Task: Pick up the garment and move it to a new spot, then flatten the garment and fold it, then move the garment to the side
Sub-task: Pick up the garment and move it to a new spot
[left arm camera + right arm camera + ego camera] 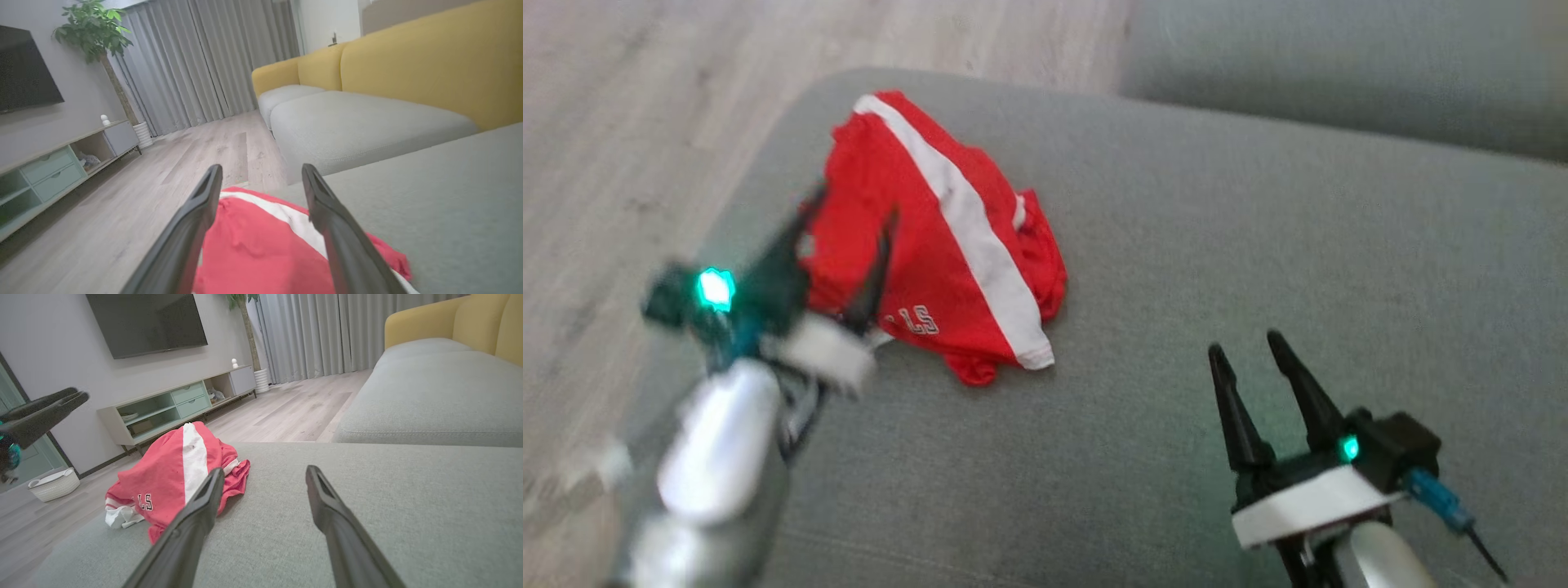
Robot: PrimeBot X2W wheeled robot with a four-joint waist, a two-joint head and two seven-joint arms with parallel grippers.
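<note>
Left gripper (pixel 856 208): it's hanging wide open over the near-left part of the cloth, gripping nothing. It's blurring in the head view, so I can't tell whether it's touching.
Right gripper (pixel 1245 343): it's also standing open and empty, waiting well apart to the right above bare upholstery.
Crumpled red fabric garment with a broad white stripe and white lettering (pixel 923 278): it's lying in a loose heap near the left edge, with the layers bunching over one another.
Grey woven sofa cushion (pixel 1176 245): it's carrying the heap, and its rounded corner is falling away just beside it.
Pale wood-look floor (pixel 621 122): it's waiting right beyond that corner.
Step, by my reading: the first pick-up is still ahead.
Risk one: the fingers could end up pinching only the top fold, leaving the rest trailing and sliding off the edge.
Risk two: coming down too deep could mean snagging the cushion cover along with the cloth.
</note>
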